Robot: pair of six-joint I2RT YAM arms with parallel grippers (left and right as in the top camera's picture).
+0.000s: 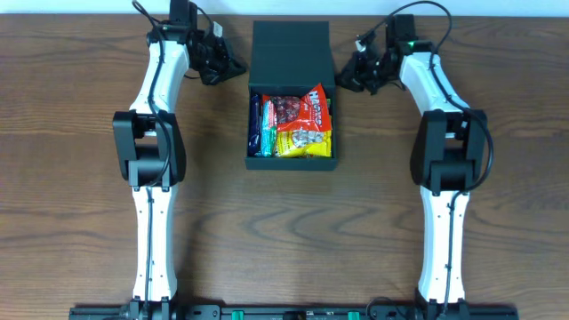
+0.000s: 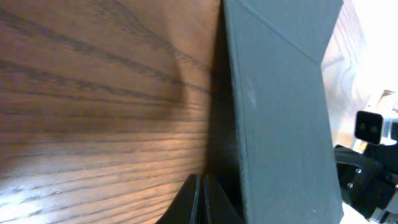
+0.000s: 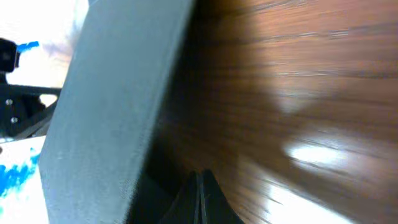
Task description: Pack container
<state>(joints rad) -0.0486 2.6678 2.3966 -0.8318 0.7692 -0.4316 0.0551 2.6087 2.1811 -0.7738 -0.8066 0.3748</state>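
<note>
On the wood-grain table, a matte square container holds glossy packets.

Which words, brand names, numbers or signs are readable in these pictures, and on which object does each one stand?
None can be quoted with certainty.
On the red and yellow packet in the container: large white lettering, too blurred to read.
On the red packet and the narrow packets beside it: print too small to read.
In both wrist views: no text at all.
</note>
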